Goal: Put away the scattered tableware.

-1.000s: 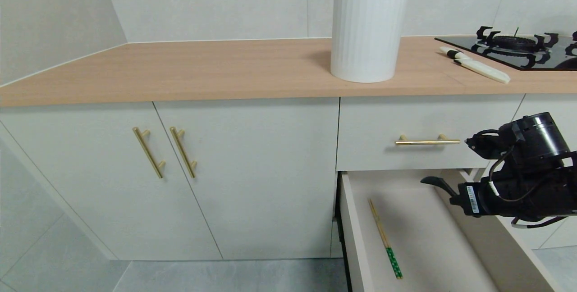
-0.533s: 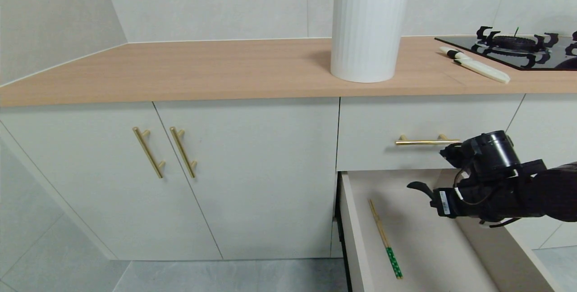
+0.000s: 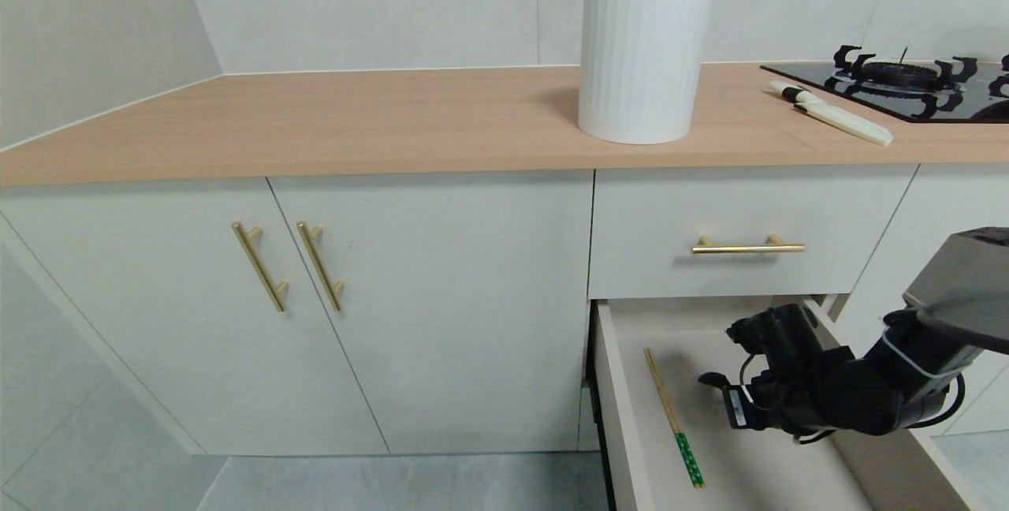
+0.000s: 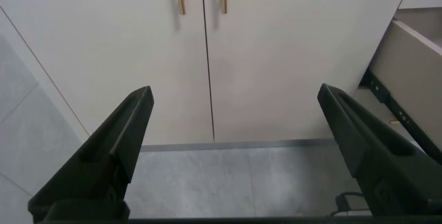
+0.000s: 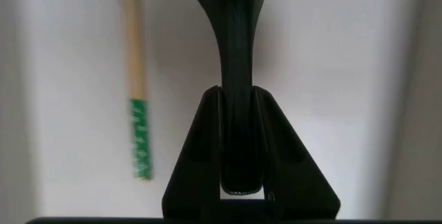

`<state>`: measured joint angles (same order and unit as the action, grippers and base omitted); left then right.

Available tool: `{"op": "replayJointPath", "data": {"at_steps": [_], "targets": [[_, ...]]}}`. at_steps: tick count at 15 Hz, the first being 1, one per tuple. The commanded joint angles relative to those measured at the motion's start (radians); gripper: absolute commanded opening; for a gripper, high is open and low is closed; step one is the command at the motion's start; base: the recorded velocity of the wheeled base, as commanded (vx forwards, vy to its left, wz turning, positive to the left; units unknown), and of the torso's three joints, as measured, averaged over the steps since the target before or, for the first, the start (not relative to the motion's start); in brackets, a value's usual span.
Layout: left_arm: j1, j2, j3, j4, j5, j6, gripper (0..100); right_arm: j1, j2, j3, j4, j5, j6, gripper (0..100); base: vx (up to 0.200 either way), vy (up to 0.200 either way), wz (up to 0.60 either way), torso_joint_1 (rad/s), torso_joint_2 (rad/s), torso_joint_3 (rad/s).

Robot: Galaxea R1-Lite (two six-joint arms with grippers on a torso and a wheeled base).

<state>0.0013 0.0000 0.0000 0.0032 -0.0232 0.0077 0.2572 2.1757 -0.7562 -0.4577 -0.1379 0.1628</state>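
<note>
Right pincer [image 3: 708, 379], shut on a black spoon, inside open drawer [image 3: 617, 408]; chopsticks [image 3: 672, 419] just beside it leftward, long axis front-to-back.

Matt drawer [image 3: 713, 333], perhaps wooden chopsticks [image 3: 668, 415] (green-lacquered)

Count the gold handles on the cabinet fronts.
3: left door handle, right door handle, top drawer handle. The open drawer may hide a fourth.

Nothing legible — the white label [image 3: 737, 407] on the right hand [image 3: 708, 378] is unreadable.
</note>
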Motion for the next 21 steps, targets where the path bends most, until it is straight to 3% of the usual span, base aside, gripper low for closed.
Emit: {"op": "replayJointPath", "data": {"at_steps": [1,13,14,21], "targets": [[0.0,0.0,0.0,0.0,-0.001,0.0,100,0.0,0.075,-0.002,-0.003,0.0,0.0,0,0.0,0.0,0.0,0.0,0.0,0.0],[0.0,0.0,0.0,0.0,0.0,0.0,100,-0.003,0.114,-0.005,-0.033,-0.002,0.0,0,0.0,0.0,0.0,0.0,0.0,0.0],[0.0,0.0,0.0,0.0,0.0,0.0,100,-0.003,0.114,-0.005,-0.033,-0.002,0.0,100,0.0,0.0,0.0,0.0,0.0,0.0],[0.0,0.0,0.0,0.0,0.0,0.0,100,-0.003,0.064,0.006,-0.032,-0.002,0.0,100,0.0,0.0,0.0,0.0,0.0,0.0]]}}
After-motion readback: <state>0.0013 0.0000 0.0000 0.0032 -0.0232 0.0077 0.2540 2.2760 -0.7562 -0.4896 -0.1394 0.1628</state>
